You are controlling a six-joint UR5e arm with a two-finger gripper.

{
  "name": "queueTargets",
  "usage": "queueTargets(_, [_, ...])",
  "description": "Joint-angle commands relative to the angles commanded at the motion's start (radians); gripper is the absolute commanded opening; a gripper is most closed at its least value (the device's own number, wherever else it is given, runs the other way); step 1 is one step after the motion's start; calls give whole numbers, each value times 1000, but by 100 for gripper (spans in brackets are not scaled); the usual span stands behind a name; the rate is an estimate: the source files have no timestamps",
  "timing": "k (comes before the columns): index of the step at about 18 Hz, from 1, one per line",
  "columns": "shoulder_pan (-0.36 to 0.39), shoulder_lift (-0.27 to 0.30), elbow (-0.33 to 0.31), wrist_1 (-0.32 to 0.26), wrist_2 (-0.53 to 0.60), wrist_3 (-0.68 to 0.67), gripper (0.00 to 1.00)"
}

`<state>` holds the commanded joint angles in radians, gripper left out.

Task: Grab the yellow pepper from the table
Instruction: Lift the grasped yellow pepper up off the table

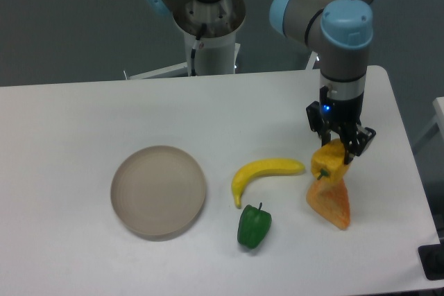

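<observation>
You have the gripper (338, 149) clamped on the yellow pepper (329, 161) at right of frame, well above the table (83, 109); it is clear of the orange wedge (331, 202), so a shallow grip risks slippage.

A round grey-beige plate (159, 190) sits left of centre on the tabletop, closer to the front edge than the back. Over to its right a curved yellow banana (265, 175) lies across the middle, and just in front of it a green pepper (254, 227) rests near the front edge. An orange wedge-shaped piece (331, 203) lies toward the right edge.
</observation>
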<state>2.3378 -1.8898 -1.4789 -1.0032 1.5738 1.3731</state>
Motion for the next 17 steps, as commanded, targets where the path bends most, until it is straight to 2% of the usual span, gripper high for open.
queueTargets(11, [-35,-46,66,-2,29,-72,30])
queueTargets(17, [-37,-48,69,-2,29,-74,30])
